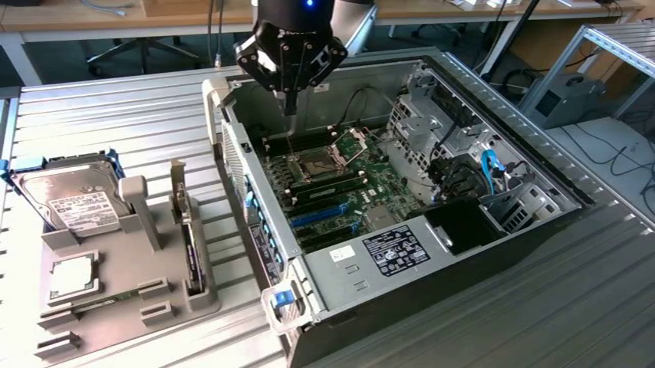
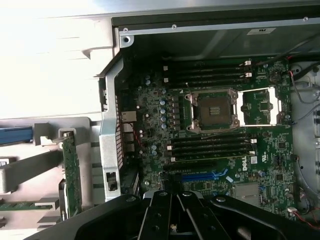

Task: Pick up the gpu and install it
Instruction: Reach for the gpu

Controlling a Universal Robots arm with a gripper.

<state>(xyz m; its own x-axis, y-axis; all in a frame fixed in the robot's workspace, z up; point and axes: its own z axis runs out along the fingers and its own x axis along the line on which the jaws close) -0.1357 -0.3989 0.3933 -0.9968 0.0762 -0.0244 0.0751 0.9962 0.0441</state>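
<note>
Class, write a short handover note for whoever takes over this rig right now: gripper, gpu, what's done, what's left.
Gripper: shut, empty, hanging over the open case, above the motherboard.
Gpu: standing on edge in the grey holder at the exterior view's left, beside the hard drive.
Done: nothing that shows.
Left: gpu not yet picked up, not yet installed.

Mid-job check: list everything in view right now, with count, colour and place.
computer case: one, black and grey, open, mid-table
motherboard: one, green, inside the case
gpu: one, dark, on edge in the tray
hard drive: one, silver, white label, on the tray
tray: one, grey, exterior view's left of the case
table: one, silver ribbed metal, under everything
gripper: one, black, shut, empty, above the motherboard
</note>
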